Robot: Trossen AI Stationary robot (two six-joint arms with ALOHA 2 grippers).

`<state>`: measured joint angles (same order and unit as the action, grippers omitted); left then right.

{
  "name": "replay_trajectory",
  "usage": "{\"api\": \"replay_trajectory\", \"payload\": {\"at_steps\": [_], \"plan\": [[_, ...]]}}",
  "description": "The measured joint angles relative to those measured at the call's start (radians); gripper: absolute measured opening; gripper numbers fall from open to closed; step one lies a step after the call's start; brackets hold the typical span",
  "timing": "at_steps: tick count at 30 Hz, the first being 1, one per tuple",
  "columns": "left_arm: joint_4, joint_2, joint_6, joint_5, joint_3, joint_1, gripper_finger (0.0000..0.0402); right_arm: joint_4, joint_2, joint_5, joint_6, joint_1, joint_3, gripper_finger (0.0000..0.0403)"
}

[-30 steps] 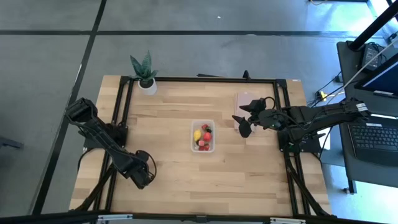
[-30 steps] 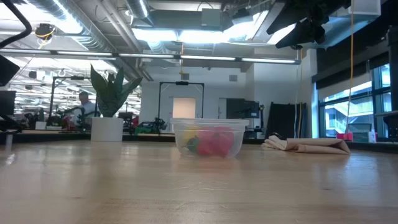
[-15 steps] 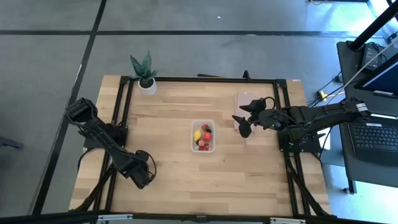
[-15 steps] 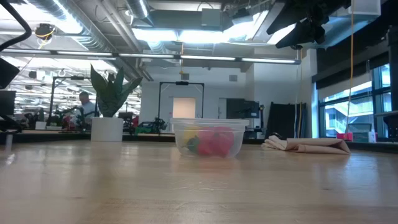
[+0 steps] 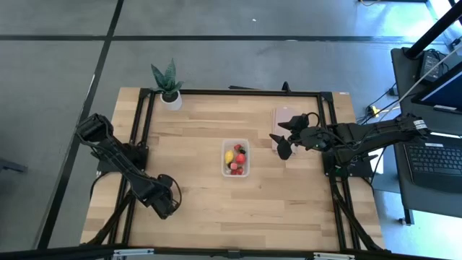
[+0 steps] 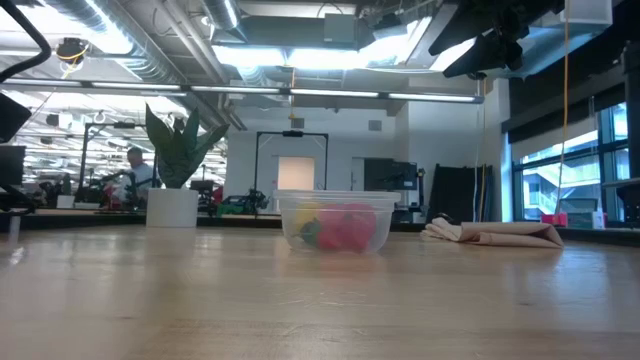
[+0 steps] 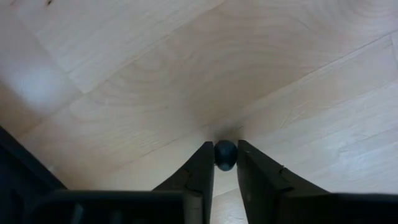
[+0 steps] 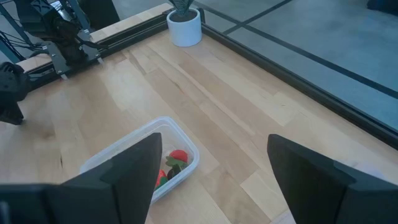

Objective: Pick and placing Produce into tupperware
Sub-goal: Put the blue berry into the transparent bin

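Note:
The tupperware (image 5: 235,157), a small clear box, stands mid-table with red strawberries, a yellow lemon and dark pieces inside; it also shows in the low view (image 6: 335,222) and the right wrist view (image 8: 146,163). My left gripper (image 5: 167,208) is low over the table's near left part, shut on a small dark berry (image 7: 225,155). My right gripper (image 5: 281,143) hangs open above the table just right of the tupperware, with nothing between its fingers (image 8: 214,180). My left gripper pinches the small dark berry (image 7: 225,163) between its two fingertips, one on each side of it. The fingers come from above, pointing down at the wood. Whether the berry still rests on the table or is lifted clear, I cannot tell.
A potted green plant (image 5: 167,83) stands at the far left corner. A folded pinkish cloth (image 5: 286,118) lies at the far right, partly under my right arm. Black frame rails (image 5: 144,123) run along the table's left, far and right sides. Bare wood lies between the berry and the tupperware.

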<state>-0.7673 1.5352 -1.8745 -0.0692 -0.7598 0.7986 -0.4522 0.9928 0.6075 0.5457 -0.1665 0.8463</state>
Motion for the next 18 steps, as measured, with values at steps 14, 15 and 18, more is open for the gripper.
{"api": "replay_trajectory", "payload": {"at_steps": [14, 15, 18], "plan": [[0.01, -0.012, 0.138, 0.048, -0.059, -0.06, 0.0039, 0.0, 0.0, 0.0, -0.004, 0.0, 0.0, 0.0294], [0.021, -0.019, 0.172, 0.053, -0.07, -0.075, 0.0039, 0.0, 0.0, 0.0, -0.004, 0.0, 0.0, 0.0294], [0.039, -0.05, 0.292, 0.068, -0.115, -0.129, 0.0033, 0.001, 0.0, 0.0, -0.004, 0.0, 0.0, 0.0294]]}}
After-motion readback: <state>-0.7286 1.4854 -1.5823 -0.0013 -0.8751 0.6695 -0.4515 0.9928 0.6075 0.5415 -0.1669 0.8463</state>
